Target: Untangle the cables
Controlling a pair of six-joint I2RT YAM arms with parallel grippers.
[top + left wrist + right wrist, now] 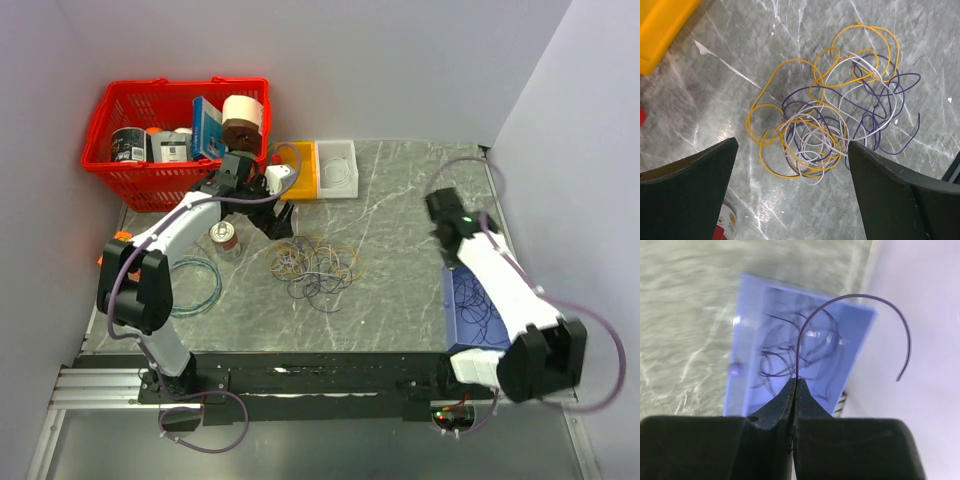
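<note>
The cables (315, 262) lie in a tangled heap of yellow, purple and pale wires (825, 125) on the grey marble table. My left gripper (791, 145) hangs open above the heap's back left edge, one finger on either side, touching nothing. My right gripper (796, 380) is shut on a thin dark purple wire (855, 297) that arcs up and to the right from the fingertips. It is over the blue tray (747, 340), which holds more purple wires. In the top view the right arm (455, 225) reaches over that blue tray (462, 330) at the right.
A red basket (150, 180) with boxes and rolls stands at the back left. A yellow tray (305, 175) and a white tray (340, 170) sit behind the heap. A can (226, 238) and a teal coil (195, 285) lie left of it. The wall runs along the right.
</note>
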